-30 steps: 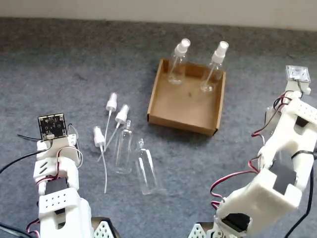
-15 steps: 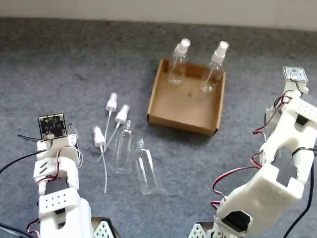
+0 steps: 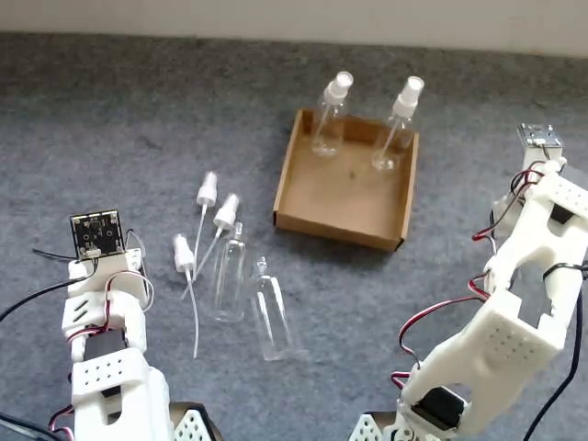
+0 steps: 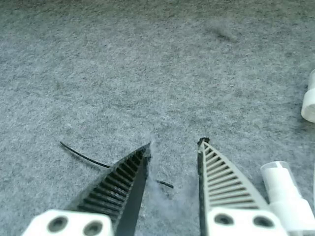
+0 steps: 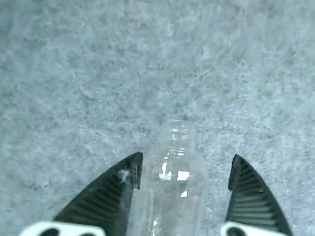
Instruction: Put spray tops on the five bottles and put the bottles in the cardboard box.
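Right gripper (image 5: 187, 156) astride an uncapped bottle (image 5: 174, 184), left gripper (image 4: 175, 143) empty beside a spray top (image 4: 283, 189).

Between the right fingers, which stand well apart, the clear bottle lies neck-outward on the carpet (image 3: 138, 119), probably lined up so a closing pinch catches its body (no grip is made yet). The left fingers are also spread with nothing between them, a black thread (image 4: 81, 155) crossing under one tip and the spray top just outside the other. Beyond them lie two loose bottles (image 3: 230, 276) and three spray tops (image 3: 225, 213). Farther off, the cardboard box (image 3: 344, 230) holds two capped bottles (image 3: 329, 115) upright against its far wall, leaving room. Grey carpet runs back to a pale strip (image 3: 276, 14).
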